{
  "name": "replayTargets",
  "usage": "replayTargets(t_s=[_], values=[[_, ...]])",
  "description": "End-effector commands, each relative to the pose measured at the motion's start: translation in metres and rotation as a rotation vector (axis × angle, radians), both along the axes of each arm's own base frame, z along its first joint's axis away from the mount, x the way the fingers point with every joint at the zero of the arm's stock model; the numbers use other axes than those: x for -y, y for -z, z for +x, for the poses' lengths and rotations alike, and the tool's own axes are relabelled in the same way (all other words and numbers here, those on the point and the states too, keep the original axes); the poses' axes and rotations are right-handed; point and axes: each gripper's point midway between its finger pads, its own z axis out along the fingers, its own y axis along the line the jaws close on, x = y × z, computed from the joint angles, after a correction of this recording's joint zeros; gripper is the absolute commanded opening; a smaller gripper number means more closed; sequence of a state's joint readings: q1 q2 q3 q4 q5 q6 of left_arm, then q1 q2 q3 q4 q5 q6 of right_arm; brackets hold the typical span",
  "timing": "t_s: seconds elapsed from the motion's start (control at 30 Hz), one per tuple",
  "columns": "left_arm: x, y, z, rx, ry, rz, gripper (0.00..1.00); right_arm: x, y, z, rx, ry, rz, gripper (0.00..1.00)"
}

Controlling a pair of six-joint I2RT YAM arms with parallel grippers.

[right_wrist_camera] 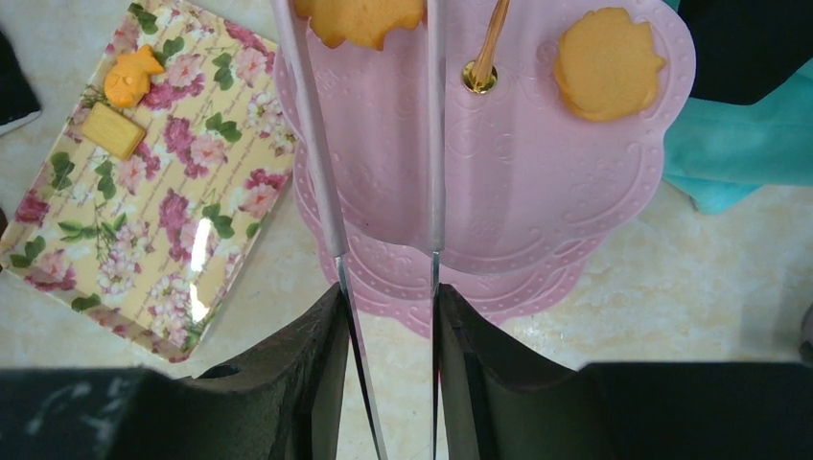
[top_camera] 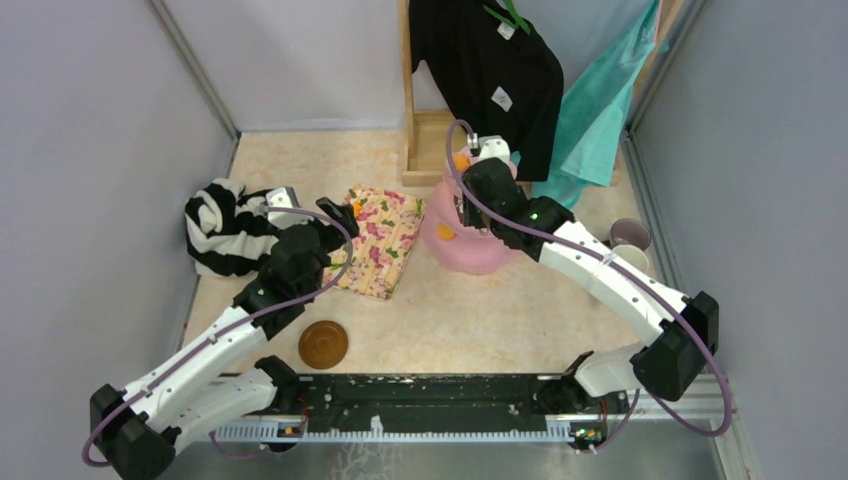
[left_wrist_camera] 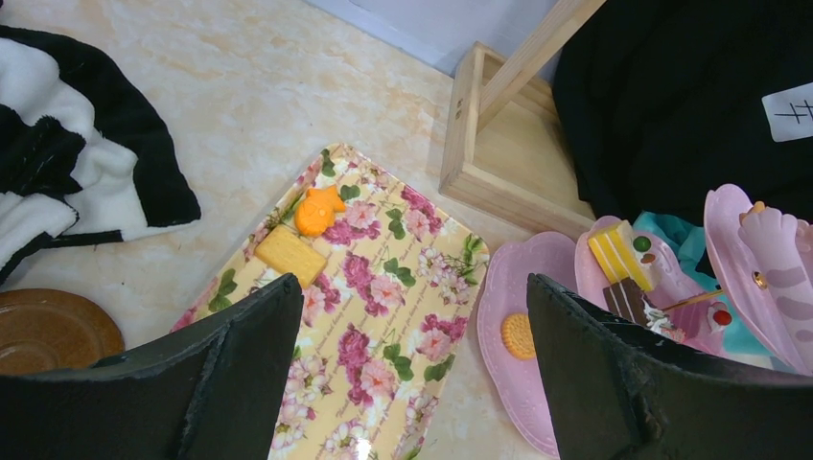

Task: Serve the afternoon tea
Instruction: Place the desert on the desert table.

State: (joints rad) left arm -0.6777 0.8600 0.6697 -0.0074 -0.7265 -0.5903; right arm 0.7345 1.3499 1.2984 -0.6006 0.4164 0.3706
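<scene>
The pink three-tier cake stand point(top_camera: 470, 250) stands mid-table, with round orange pastries point(right_wrist_camera: 607, 62) on its top tier. My right gripper point(right_wrist_camera: 388, 289) hangs above the stand point(right_wrist_camera: 537, 172), partly open around the two arms of pink-tipped metal tongs point(right_wrist_camera: 310, 144). The tong tips reach an orange pastry point(right_wrist_camera: 360, 19) at the tier's far edge. My left gripper point(left_wrist_camera: 412, 283) is open and empty over the floral tray point(left_wrist_camera: 383, 316). An orange fish-shaped pastry point(left_wrist_camera: 319, 209) and a yellow biscuit point(left_wrist_camera: 290, 255) lie on the tray. Lower tiers carry a round biscuit point(left_wrist_camera: 519, 335) and cake slices point(left_wrist_camera: 621, 254).
A brown saucer point(top_camera: 323, 344) lies near the front edge. The lilac mug point(top_camera: 630, 234) and cream mug point(top_camera: 632, 258) stand by the right wall. The striped garment point(top_camera: 220, 225) is at the left. A wooden rack point(top_camera: 425, 150) with a black garment point(top_camera: 500, 70) stands at the back.
</scene>
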Motion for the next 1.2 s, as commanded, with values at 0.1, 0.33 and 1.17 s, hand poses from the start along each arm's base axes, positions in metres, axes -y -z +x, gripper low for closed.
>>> replayTargets(t_s=[0.1,0.33,1.17], values=[[0.0,-0.007,0.001,0.018,0.005,-0.025,0.91,-0.003,-0.029,0.008,0.06,0.015,0.067,0.37],[0.0,-0.007,0.001,0.017,0.004,-0.023,0.91,-0.002,-0.027,0.009,0.057,0.018,0.066,0.38],[0.001,-0.004,0.001,0.01,0.01,-0.029,0.91,0.002,-0.044,0.004,0.092,0.018,0.101,0.39]])
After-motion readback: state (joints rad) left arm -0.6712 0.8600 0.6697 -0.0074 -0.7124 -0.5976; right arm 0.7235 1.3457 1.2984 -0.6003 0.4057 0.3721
